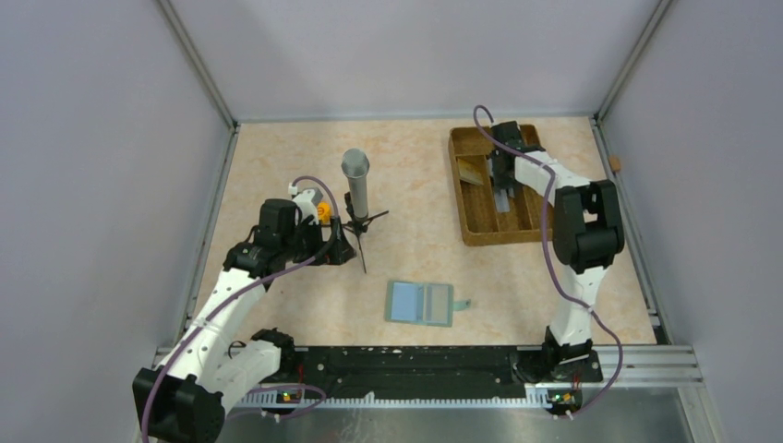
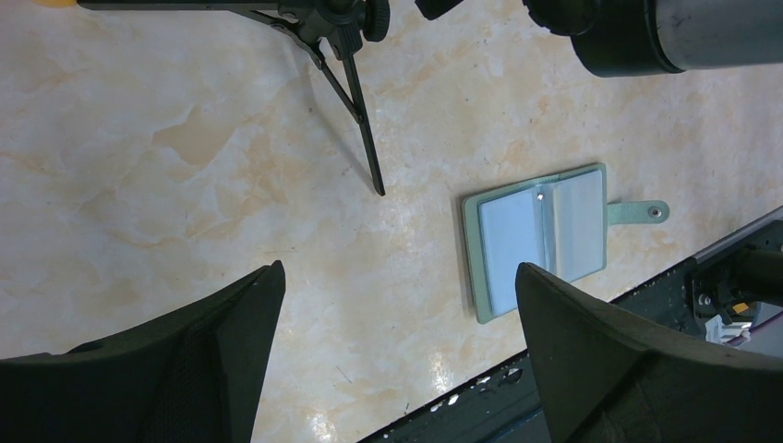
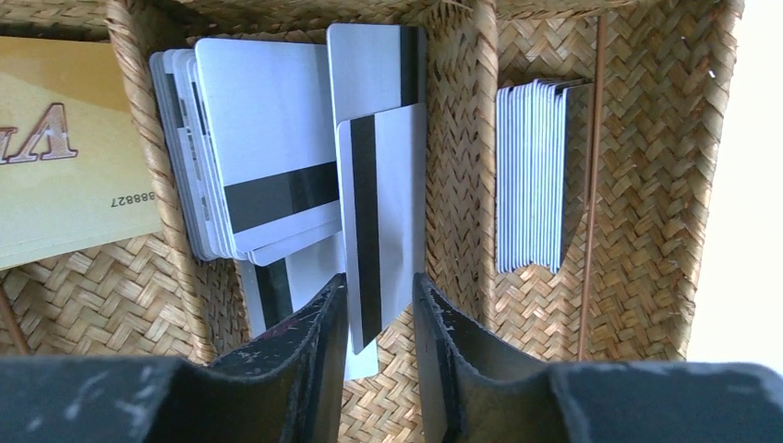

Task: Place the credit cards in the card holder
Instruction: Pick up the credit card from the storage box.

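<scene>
The card holder [image 1: 420,303] lies open and flat on the table near the front, light blue panels up, tab to the right; it also shows in the left wrist view [image 2: 540,240]. The credit cards [image 3: 268,175] lie in piles in the brown woven tray [image 1: 466,231], with a tan-gold one [image 3: 65,157] in the left compartment. My right gripper [image 3: 380,281] is down in the tray, its jaws narrowly apart with the end of a silvery card with a black stripe [image 3: 379,203] between them. My left gripper [image 2: 397,277] is open and empty above bare table, left of the card holder.
A grey cylinder on a small black tripod [image 1: 356,189] stands at the table's middle, right beside my left gripper [image 1: 337,247]. A stack of white cards [image 3: 531,175] stands on edge in the tray's right compartment. Walls enclose the table; a black rail [image 1: 415,365] runs along the front.
</scene>
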Controlling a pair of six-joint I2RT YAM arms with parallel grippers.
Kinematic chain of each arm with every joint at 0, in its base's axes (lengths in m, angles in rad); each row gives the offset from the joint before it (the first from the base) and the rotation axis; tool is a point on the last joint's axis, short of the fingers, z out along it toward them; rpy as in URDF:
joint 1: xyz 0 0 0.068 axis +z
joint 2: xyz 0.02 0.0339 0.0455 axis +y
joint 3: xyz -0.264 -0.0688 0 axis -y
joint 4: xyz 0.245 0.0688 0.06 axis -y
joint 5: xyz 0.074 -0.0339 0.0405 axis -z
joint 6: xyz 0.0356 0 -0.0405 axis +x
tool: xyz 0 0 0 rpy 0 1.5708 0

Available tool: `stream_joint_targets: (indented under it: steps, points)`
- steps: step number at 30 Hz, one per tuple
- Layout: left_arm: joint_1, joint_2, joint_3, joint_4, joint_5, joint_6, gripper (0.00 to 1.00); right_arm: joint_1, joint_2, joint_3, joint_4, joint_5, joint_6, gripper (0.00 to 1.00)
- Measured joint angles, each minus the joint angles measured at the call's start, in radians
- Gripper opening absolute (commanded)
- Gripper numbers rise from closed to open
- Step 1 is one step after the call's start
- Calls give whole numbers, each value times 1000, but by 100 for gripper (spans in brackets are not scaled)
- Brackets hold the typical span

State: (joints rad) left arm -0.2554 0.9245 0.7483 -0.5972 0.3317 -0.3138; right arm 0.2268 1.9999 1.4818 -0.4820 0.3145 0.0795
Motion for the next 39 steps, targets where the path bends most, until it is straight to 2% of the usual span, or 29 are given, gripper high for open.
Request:
stream_joint_targets:
  steps: [9,23,25,28,30,39]
  points:
    - [0,0,0,0,0,0,99,6,0,0,-8,52,-10,20]
    - [2,0,0,1,5,0,99,7,0,5,-51,63,-16,20]
    - [2,0,0,1,5,0,99,7,0,5,-55,63,-16,19]
    - [2,-2,0,1,9,0,99,9,0,5,-63,63,-15,11]
    - [2,-8,0,2,11,0,99,12,-1,5,-68,63,-15,0]
    - [3,-13,0,5,16,0,99,18,-52,-4,-89,71,-8,0]
